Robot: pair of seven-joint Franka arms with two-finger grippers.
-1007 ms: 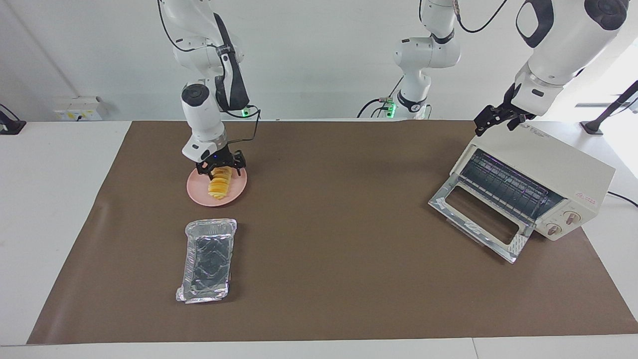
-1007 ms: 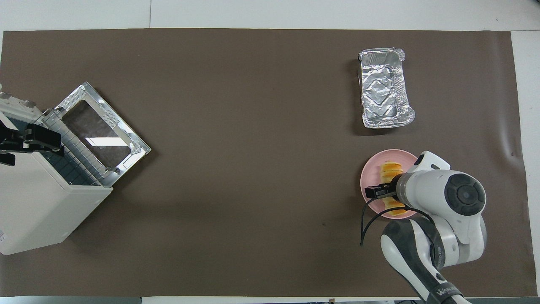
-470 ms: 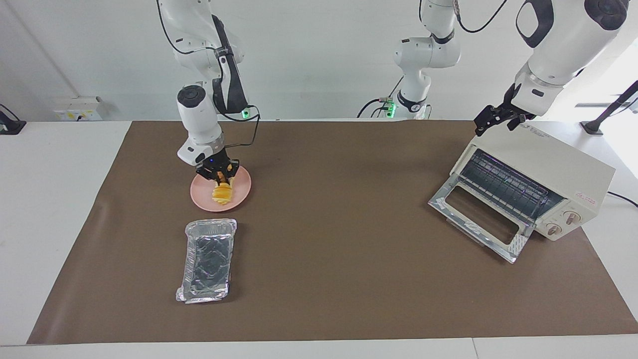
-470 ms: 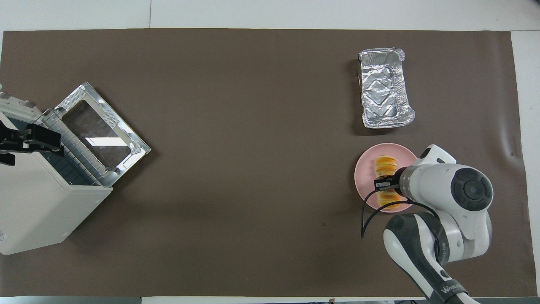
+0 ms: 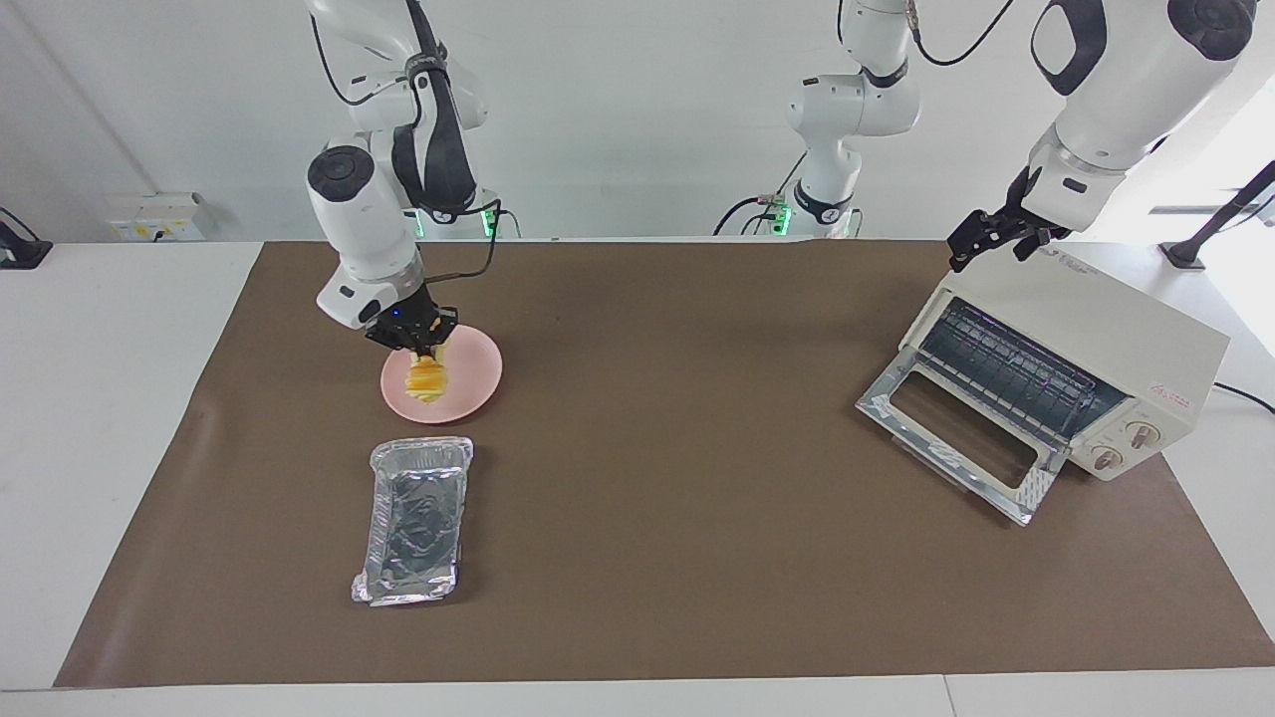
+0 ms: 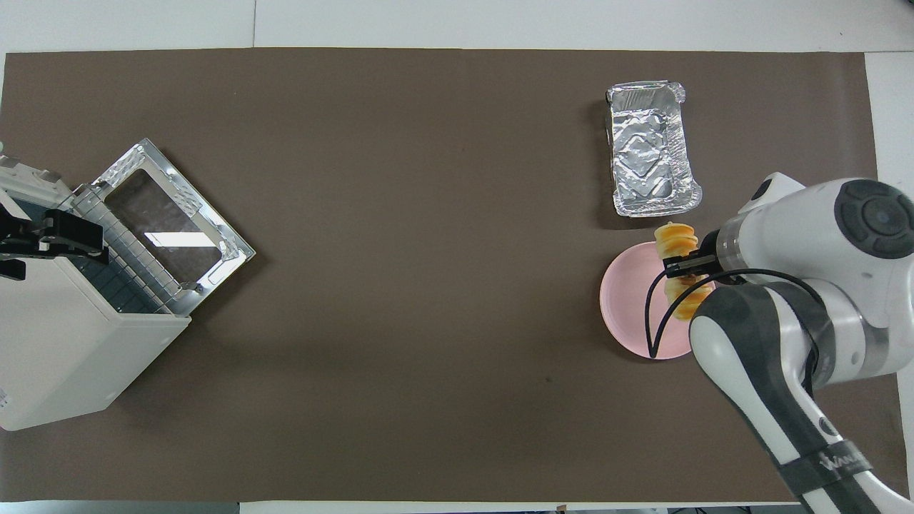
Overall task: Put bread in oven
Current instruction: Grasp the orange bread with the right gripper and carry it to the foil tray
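The yellow-orange ridged bread (image 5: 426, 378) hangs from my right gripper (image 5: 416, 344), which is shut on it and holds it a little above the round pink plate (image 5: 470, 383). In the overhead view the bread (image 6: 677, 239) sticks out on both sides of the right gripper (image 6: 682, 266), over the plate's rim (image 6: 628, 307). The cream-white oven (image 5: 1116, 339) stands at the left arm's end of the table with its glass drop door (image 5: 956, 438) open and the wire rack showing. My left gripper (image 5: 981, 239) waits over the oven's top (image 6: 64, 343).
A crinkled silver foil tray (image 5: 413, 518) lies farther from the robots than the plate; it also shows in the overhead view (image 6: 650, 157). A brown mat (image 5: 677, 418) covers the table. The oven's open door (image 6: 168, 221) juts toward the middle.
My right gripper has shut on the bread and lifted it off the pink plate, which slid a little. The right arm has swung up. The left arm has not moved.
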